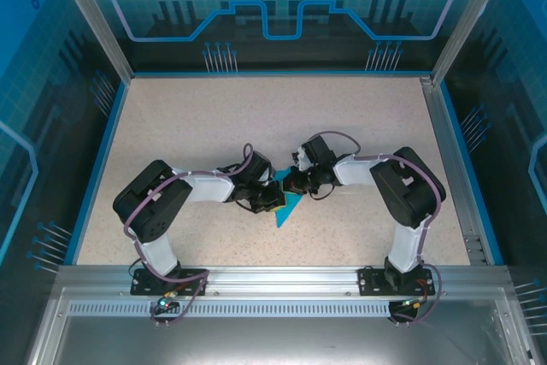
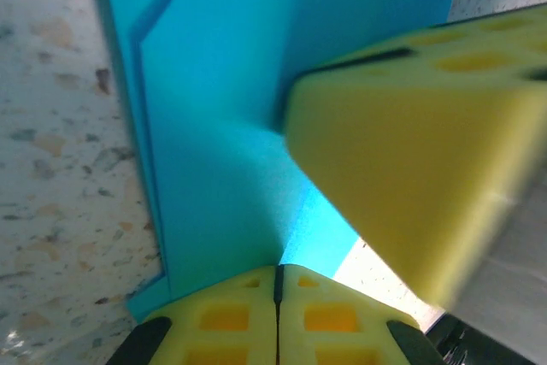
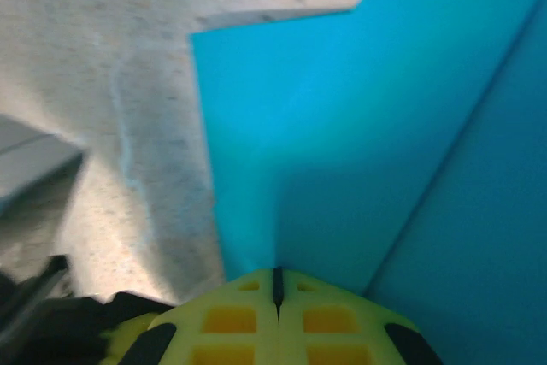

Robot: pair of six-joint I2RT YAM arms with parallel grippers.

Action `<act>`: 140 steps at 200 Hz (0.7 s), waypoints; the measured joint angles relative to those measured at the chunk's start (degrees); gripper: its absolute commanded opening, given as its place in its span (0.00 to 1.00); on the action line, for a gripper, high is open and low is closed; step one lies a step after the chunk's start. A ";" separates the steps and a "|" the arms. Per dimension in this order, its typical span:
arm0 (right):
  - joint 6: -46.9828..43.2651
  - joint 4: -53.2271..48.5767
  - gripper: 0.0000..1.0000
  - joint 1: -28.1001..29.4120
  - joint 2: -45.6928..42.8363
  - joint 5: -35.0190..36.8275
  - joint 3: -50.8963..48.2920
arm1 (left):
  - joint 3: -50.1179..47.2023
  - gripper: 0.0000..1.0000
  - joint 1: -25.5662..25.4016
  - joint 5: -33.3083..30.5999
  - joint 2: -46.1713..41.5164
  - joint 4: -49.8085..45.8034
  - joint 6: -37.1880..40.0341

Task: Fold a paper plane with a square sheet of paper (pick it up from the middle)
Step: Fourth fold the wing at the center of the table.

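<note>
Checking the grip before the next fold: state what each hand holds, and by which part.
The left hand and the right hand, both shut, each appear to press on the flat, folded blue paper with the fingertips.

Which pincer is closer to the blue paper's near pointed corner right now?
Left, by a little. The left pincer sits just beyond and left of that corner of the blue paper; the right pincer is farther back, over the paper's middle. Both look shut.
</note>
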 measured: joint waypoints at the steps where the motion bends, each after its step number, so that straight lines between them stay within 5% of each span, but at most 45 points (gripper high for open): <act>1: -0.02 0.04 0.02 -0.02 0.04 -0.04 0.00 | 0.00 0.06 0.00 0.00 0.00 0.00 0.02; 140: 0.55 -1.25 0.04 -7.45 4.59 1.25 6.95 | -1.01 0.05 -0.02 -0.15 -0.24 1.51 1.95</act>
